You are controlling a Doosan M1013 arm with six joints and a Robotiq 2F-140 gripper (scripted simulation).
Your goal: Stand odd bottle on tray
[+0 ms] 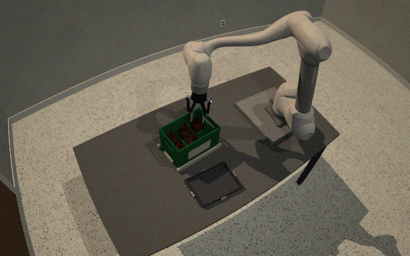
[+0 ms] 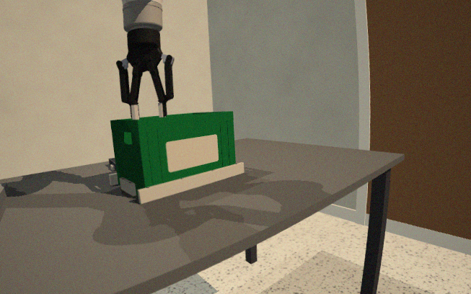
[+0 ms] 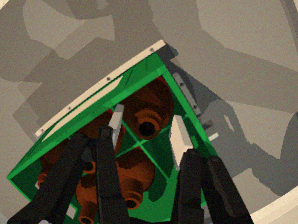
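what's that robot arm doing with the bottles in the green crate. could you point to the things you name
The arm's gripper (image 1: 197, 120) (image 2: 148, 111) (image 3: 147, 120) stands open around the neck of one brown bottle (image 1: 196, 125) (image 3: 159, 107), at one end of the green crate (image 1: 169, 153) (image 2: 127, 161) (image 3: 20, 175), gripping nothing. All five bottles are in the crate. None stands on the dark tray (image 1: 195, 196) beside it, so the odd-necked one still has to go there.
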